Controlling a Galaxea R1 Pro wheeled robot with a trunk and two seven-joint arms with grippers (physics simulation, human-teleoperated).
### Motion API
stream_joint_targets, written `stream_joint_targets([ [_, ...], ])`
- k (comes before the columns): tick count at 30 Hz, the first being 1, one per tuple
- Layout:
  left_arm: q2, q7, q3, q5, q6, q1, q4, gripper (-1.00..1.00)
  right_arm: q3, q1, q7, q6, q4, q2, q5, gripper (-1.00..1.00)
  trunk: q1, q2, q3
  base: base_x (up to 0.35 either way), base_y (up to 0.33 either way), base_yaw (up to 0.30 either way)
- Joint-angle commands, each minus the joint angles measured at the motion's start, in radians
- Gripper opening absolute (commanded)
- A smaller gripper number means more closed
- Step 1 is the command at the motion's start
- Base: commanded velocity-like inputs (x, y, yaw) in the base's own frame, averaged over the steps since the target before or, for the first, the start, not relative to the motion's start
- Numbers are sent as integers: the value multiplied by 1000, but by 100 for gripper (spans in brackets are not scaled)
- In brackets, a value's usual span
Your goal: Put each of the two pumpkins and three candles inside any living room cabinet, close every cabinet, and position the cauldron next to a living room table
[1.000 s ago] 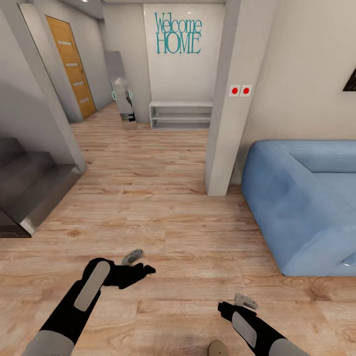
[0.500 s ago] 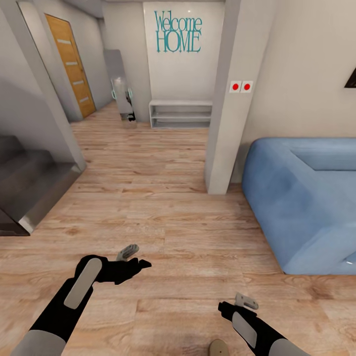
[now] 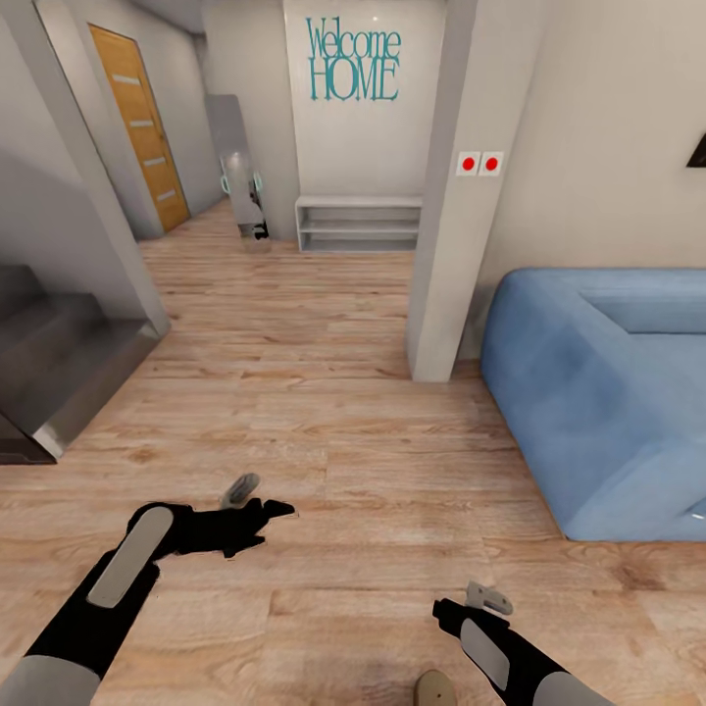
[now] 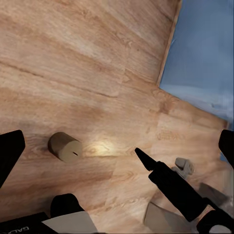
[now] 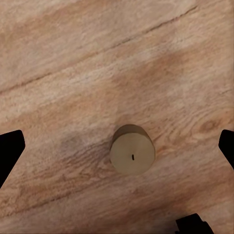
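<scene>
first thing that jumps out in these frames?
The teal "Welcome HOME" lettering on the far hallway wall, then the big blue sofa on the right of the wood floor. Closer in, a stubby beige candle stands on the floor under the open right hand; the left hand hovers open too.

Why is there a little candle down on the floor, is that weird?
Yes, a bit odd. A stubby beige candle stands upright on the bare wooden floor, right below the right gripper, with no table or cabinet near it. Nothing looks spilled or broken.
</scene>
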Motion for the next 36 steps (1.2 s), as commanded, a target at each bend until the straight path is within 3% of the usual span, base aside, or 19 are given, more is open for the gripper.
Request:
stream_joint_targets([
  [1, 24, 10, -5, 56, 0, 1, -15, 100, 8, -1, -7, 6, -3, -1, -6, 100, 4, -8, -4, 0, 0, 0],
  [2, 35, 10, -7, 76, 0, 1, -21, 100, 8, -1, -7, 7, -3, -1, -6, 100, 8, -15, -7, 0, 0, 0],
  [5, 87, 9, -15, 180, 0, 3, -47, 100, 8, -1, -8, 9, -3, 0, -6, 100, 19, -36, -17, 0, 0, 0],
  [8, 107, 9, -21, 251, 1, 4, -55, 100, 8, -1, -8, 13, -1, 0, -9, 100, 31, -57, -26, 0, 0, 0],
  [15, 119, 7, -23, 332, 2, 17, -78, 100, 9, -1, -13, 19, 0, 0, -10, 100, 58, -106, -48, 0, 0, 0],
  [19, 154, 7, -29, 422, 3, 28, -97, 100, 9, -1, -10, 19, 0, 0, -11, 100, 73, -134, -60, 0, 0, 0],
  [24, 161, 7, -33, 451, 3, 40, -113, 100, 9, -1, -9, 19, 0, 0, -11, 100, 92, -169, -76, 0, 0, 0],
  [31, 161, -19, -34, 455, 3, 43, -115, 100, 9, -1, -14, 43, 8, 0, -11, 100, 119, -218, -98, 0, 0, 0],
  [36, 164, -47, -36, 455, 3, 45, -115, 100, 9, -1, -12, 63, 81, 1, -8, 100, 138, -253, -114, 0, 0, 0],
])
